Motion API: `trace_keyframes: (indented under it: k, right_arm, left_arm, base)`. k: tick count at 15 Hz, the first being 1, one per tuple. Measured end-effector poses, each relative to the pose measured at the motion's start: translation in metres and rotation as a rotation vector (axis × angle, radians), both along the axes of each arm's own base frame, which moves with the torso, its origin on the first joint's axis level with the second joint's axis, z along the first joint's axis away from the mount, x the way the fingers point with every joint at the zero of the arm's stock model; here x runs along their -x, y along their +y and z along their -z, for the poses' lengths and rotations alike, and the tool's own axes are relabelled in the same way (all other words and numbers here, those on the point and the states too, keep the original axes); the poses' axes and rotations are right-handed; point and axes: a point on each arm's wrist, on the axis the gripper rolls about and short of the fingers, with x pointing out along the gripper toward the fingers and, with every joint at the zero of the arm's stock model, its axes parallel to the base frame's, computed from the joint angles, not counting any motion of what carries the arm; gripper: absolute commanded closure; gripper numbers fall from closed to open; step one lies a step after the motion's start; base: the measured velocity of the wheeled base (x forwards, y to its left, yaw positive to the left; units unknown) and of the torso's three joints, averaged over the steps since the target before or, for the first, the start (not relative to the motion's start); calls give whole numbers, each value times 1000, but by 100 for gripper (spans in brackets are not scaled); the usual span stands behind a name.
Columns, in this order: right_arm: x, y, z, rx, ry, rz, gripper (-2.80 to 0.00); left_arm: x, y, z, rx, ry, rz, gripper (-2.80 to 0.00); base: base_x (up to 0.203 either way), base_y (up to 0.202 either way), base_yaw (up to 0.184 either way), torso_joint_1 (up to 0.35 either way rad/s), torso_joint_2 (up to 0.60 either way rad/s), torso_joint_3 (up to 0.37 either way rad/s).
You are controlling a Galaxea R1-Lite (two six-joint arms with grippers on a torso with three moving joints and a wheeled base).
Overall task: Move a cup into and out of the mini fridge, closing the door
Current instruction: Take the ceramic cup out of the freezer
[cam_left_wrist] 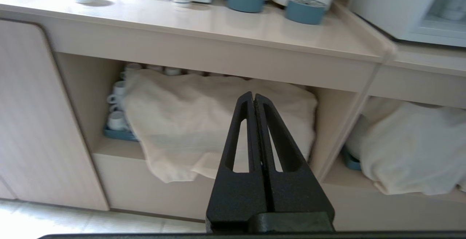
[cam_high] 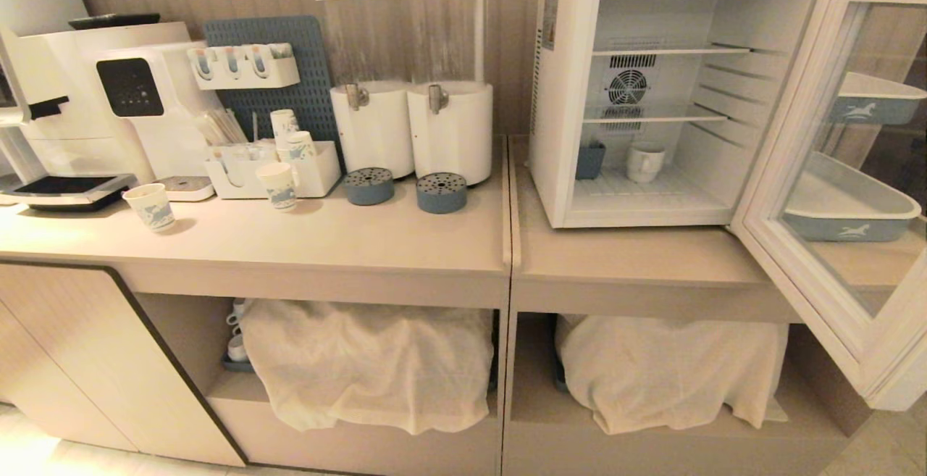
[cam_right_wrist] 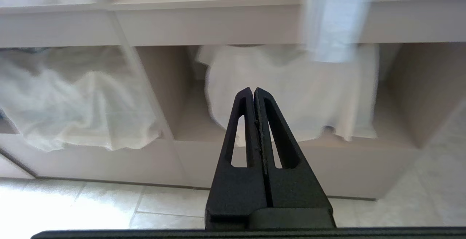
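The white mini fridge (cam_high: 565, 99) stands on the counter at the right with its glass door (cam_high: 833, 172) swung wide open toward me. The white cup (cam_high: 644, 162) sits on the fridge floor, beside a small blue container (cam_high: 590, 161). Neither arm shows in the head view. My left gripper (cam_left_wrist: 253, 95) is shut and empty, hanging low in front of the cloth-covered shelf under the counter. My right gripper (cam_right_wrist: 253, 90) is also shut and empty, low before the right-hand shelf, with the door's lower corner (cam_right_wrist: 335, 20) above it.
Two white drink dispensers (cam_high: 413, 128) with blue drip trays (cam_high: 441, 193), paper cups (cam_high: 150, 206), an organiser (cam_high: 275, 172) and a coffee machine (cam_high: 94, 106) fill the left counter. White cloths (cam_high: 369, 360) cover the lower shelves, with mugs (cam_left_wrist: 118, 120) behind. The open door overhangs the counter's front edge.
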Motion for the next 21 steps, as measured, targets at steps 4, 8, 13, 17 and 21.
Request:
trace_keyframes:
  k: [4,8,13,17,21]
  right_arm:
    - [0,0,0,-1,0,0,0]
    - [0,0,0,-2,-1,2,0]
    - [0,0,0,-1,0,0,0]
    - [0,0,0,-1,-1,1,0]
    - [0,0,0,0,-1,1,0]
  left_arm:
    - [0,0,0,2,0,0,0]
    - [0,0,0,2,0,0,0]
    - [0,0,0,1,0,-1,0]
    - [0,0,0,-2,2,-2,0]
    - [0,0,0,-3,2,-2,0]
  base:
    - [0,194,-1,2,1,1]
    - [0,191,0,0,1,1]
    - [0,43,1,1,1,2]
    - [100,-1,-1,0,1,4]
    - [194,0,1,5,4,3]
